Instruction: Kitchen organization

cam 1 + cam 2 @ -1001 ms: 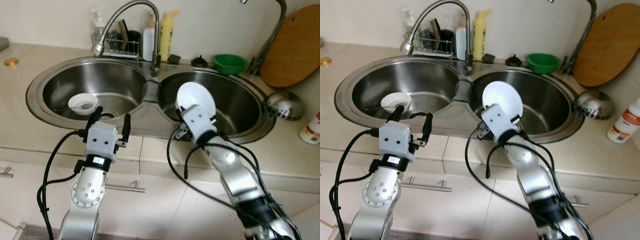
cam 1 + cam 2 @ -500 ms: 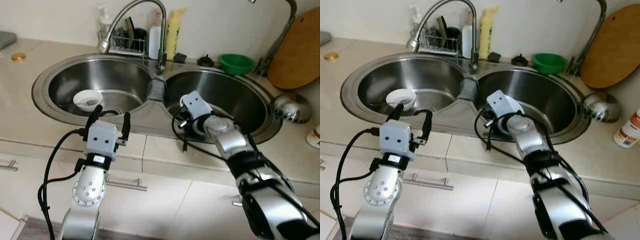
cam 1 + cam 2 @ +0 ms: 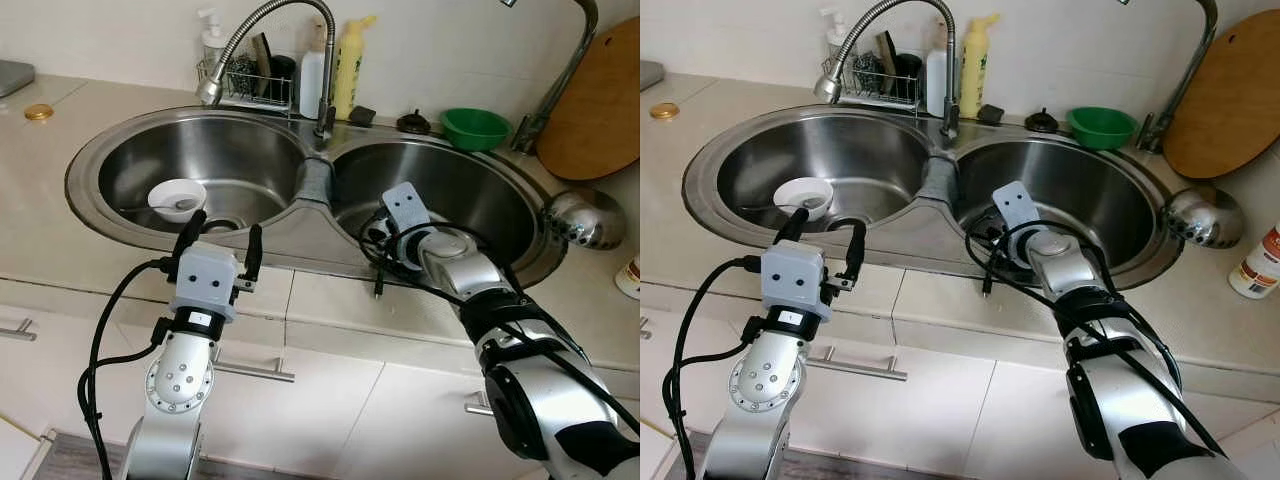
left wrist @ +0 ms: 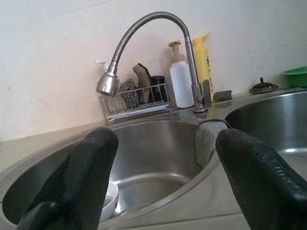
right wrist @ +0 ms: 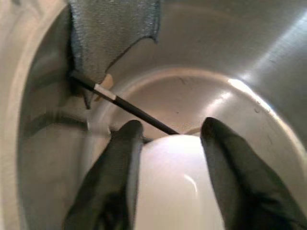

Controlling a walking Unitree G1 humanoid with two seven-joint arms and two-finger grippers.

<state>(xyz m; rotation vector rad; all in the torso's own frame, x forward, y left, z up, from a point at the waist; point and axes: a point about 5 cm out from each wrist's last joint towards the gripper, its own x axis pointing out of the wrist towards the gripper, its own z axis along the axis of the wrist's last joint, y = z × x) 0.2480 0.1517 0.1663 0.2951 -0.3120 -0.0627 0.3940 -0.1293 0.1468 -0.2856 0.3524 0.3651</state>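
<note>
Right wrist view: white plate (image 5: pixel 175 187) with its broad face showing between right fingers (image 5: pixel 117 177).

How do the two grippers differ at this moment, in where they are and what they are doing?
The left gripper hovers at the counter's front edge before the left basin, while the right gripper reaches down inside the right basin. The left gripper is open and holds nothing; the right gripper's fingers grip a white dish. Both have two long black fingers on a silver arm.
</note>
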